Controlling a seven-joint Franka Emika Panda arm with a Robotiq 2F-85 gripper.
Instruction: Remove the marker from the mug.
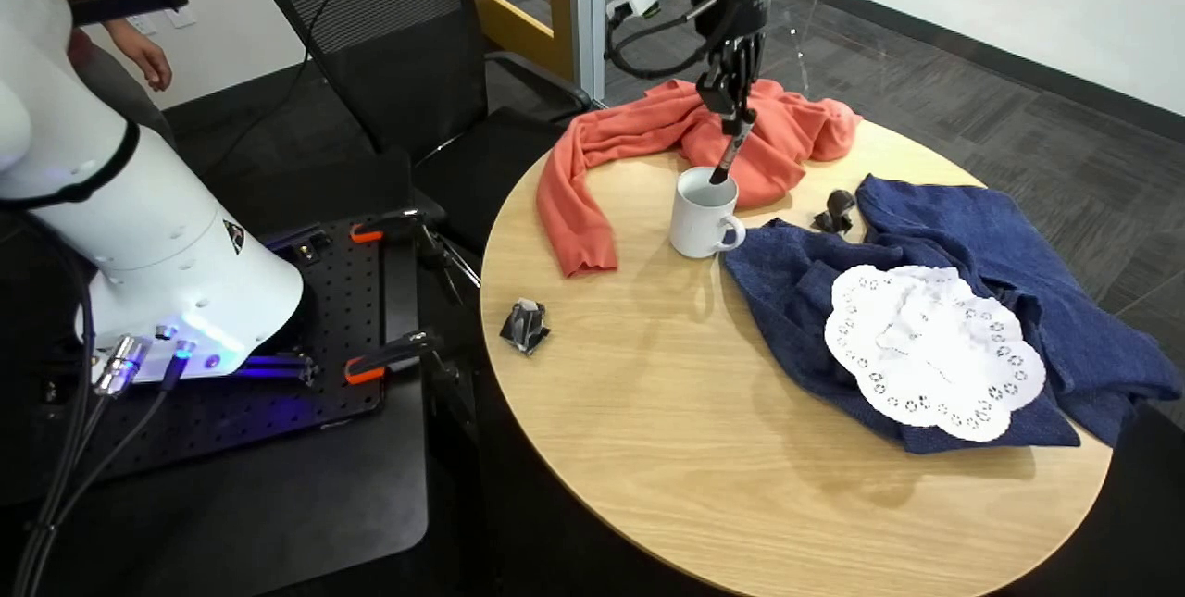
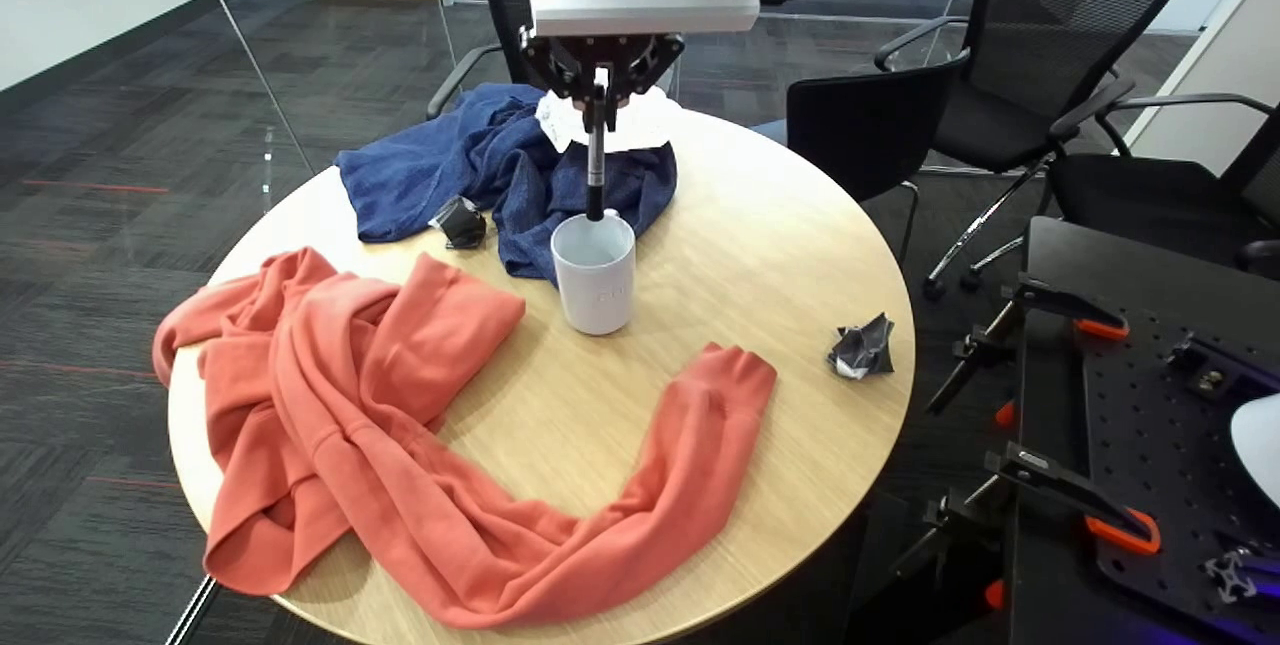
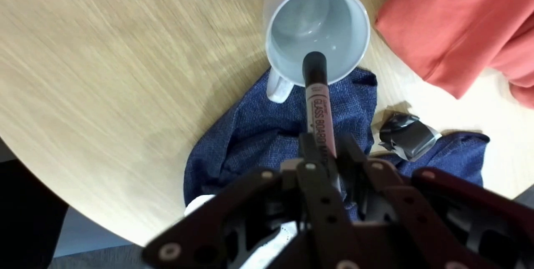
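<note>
Tool (image 3: 328,146) grasping marker (image 3: 320,108), which tilts, black end down over mouth of mug (image 2: 597,290). Mug upright on surface (image 1: 648,449); blue cloth (image 3: 258,135) just beside handle.

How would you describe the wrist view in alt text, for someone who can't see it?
A gripper holds a marker, its black end visible against the opening of a white mug. Nearby on a wood-grain table lie dark blue cloth, coral cloth and a crumpled black object.
</note>
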